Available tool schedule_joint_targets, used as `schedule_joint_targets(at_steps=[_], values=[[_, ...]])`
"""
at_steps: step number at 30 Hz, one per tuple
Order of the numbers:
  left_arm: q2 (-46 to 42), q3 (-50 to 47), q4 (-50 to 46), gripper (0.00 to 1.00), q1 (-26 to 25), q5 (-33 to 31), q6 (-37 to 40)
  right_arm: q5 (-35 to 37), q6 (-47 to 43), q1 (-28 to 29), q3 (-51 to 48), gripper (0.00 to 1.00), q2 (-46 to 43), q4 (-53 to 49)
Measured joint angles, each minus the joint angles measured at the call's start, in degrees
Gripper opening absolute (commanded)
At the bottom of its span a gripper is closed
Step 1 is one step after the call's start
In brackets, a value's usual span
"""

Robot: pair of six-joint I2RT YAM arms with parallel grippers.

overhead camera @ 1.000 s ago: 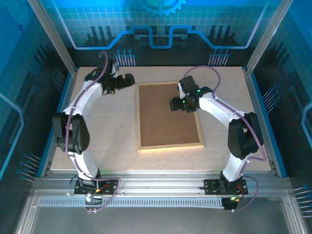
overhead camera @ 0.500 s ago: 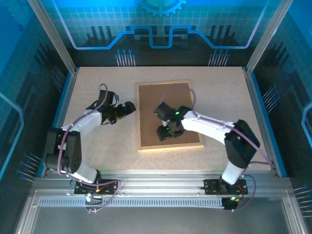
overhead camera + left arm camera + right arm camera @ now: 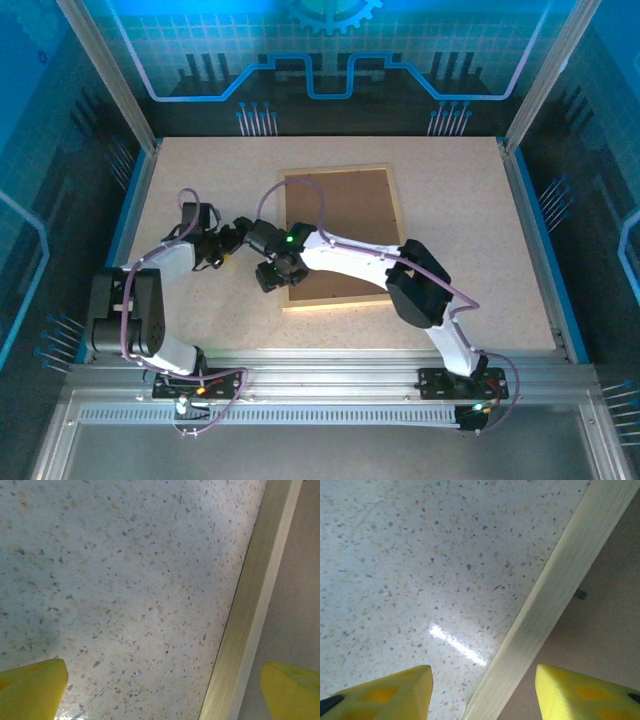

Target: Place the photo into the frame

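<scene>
The frame (image 3: 408, 250) lies flat on the table, its pale wooden rails around a brown backing board (image 3: 345, 225). The photo is hidden. My left gripper (image 3: 243, 228) hangs over the table left of the frame's left rail and is open; in the left wrist view the rail (image 3: 250, 610) runs between its yellow fingertips (image 3: 30, 685), touching neither. My right gripper (image 3: 272, 278) reaches across the board to the same rail near the lower left corner. It is open too, with the rail (image 3: 555, 595) passing between its fingers (image 3: 395, 692) and a gap on both sides.
The speckled tabletop (image 3: 200, 170) stretches left and right of the frame. Raised side rails (image 3: 130, 200) border the table, and a blue-lit back wall (image 3: 330, 80) closes the far end. The right arm's forearm (image 3: 350, 258) lies over the board.
The right arm has swung from the frame's right side across the board to its left rail. The left arm has pulled back toward the near side, and its gripper has come down short of that rail.
</scene>
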Motion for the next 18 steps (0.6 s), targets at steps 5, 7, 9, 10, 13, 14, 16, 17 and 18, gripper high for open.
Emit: schedule_joint_targets(at_steps=[5, 7, 9, 10, 13, 14, 16, 17, 18], values=[[-0.5, 0.0, 1.2, 0.99, 0.3, 1.1, -0.6, 3.4, 0.4, 0.1, 2.3, 0.54, 3.6, -3.7], [-0.8, 0.0, 1.6, 0.99, 0.3, 1.5, -0.5, 4.5, 0.4, 0.3, 3.4, 0.53, 4.8, -5.2], [-0.8, 0.0, 1.7, 0.99, 0.3, 1.8, -0.5, 5.9, 0.4, 0.7, 5.4, 0.53, 6.3, -6.7], [-0.9, 0.0, 1.7, 0.99, 0.3, 1.9, -0.6, 6.7, 0.3, 0.9, 6.4, 0.52, 7.0, -7.6], [-0.9, 0.0, 1.8, 0.99, 0.4, 1.9, -0.5, 8.7, 0.0, 1.8, 7.9, 0.49, 8.0, -9.3], [-0.9, 0.0, 1.8, 0.99, 0.4, 2.0, -0.6, 9.5, -0.1, 2.0, 8.1, 0.49, 8.3, -9.7], [-0.9, -0.1, 2.1, 0.99, 0.5, 2.3, -0.6, 11.0, -0.3, 2.3, 8.1, 0.48, 8.4, -10.1], [-1.0, -0.2, 2.4, 0.99, 0.5, 2.6, -0.6, 11.6, -0.3, 2.4, 7.7, 0.48, 8.3, -10.1], [-1.0, -0.3, 2.6, 0.99, 0.6, 3.0, -0.6, 12.1, -0.3, 2.4, 6.9, 0.47, 8.0, -9.7]])
